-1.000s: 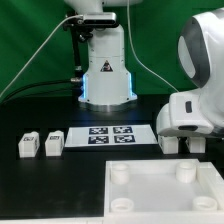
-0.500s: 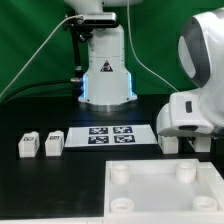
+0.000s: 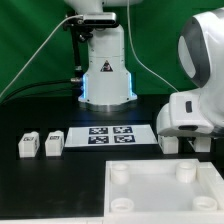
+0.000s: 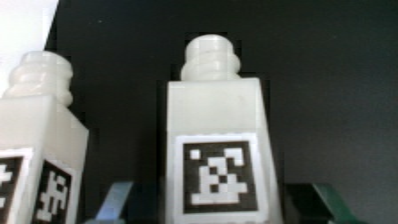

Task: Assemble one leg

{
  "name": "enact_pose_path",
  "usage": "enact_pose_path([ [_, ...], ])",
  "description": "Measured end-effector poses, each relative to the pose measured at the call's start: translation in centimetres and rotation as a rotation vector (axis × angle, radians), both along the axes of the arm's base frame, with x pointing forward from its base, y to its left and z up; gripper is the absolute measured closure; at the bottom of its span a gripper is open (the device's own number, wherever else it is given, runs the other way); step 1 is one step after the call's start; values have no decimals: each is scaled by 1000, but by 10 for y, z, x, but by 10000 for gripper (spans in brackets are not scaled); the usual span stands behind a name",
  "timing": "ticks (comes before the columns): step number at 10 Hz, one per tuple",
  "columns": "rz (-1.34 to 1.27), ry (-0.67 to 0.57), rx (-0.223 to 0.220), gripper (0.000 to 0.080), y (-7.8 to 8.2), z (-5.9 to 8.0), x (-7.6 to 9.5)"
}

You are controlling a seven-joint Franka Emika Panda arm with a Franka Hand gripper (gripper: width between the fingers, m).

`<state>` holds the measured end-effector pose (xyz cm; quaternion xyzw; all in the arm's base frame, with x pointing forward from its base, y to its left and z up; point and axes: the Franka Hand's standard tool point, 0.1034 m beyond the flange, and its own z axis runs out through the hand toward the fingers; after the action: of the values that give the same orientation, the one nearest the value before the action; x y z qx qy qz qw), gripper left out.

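At the far middle of the bench (image 3: 50, 185) you have one arm (image 3: 105, 65), upright, and a second comes in from the right so that its hand (image 4: 222, 203) hangs low over the parts there. Near right lies one panel (image 3: 165, 190), flat with its sockets up, four of them in view; I judge it lies so to take a leg from above. One marker board (image 3: 108, 135) sits mid-bench. Two spare legs (image 3: 27, 144) wait side by side at the left, well apart from the hand. Your wrist view shows two more: the leg (image 4: 217, 130), tag facing the camera, centred between the fingers (image 4: 121, 200), and a second leg (image 4: 36, 140) just beside it. The fingers have closed on the centred leg, one on each side, I judge, in a grasp now made.
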<state>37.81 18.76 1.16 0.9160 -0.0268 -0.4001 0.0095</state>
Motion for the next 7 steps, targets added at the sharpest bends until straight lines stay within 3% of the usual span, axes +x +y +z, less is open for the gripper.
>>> enact_pose_path([
  [2,39,-10,20,507,-5,4,7],
  [5,95,-144,91,506,-36,69,68],
  [6,84,-254,101,506,-44,95,87],
  [7,68,-384,98,506,-52,118,95],
])
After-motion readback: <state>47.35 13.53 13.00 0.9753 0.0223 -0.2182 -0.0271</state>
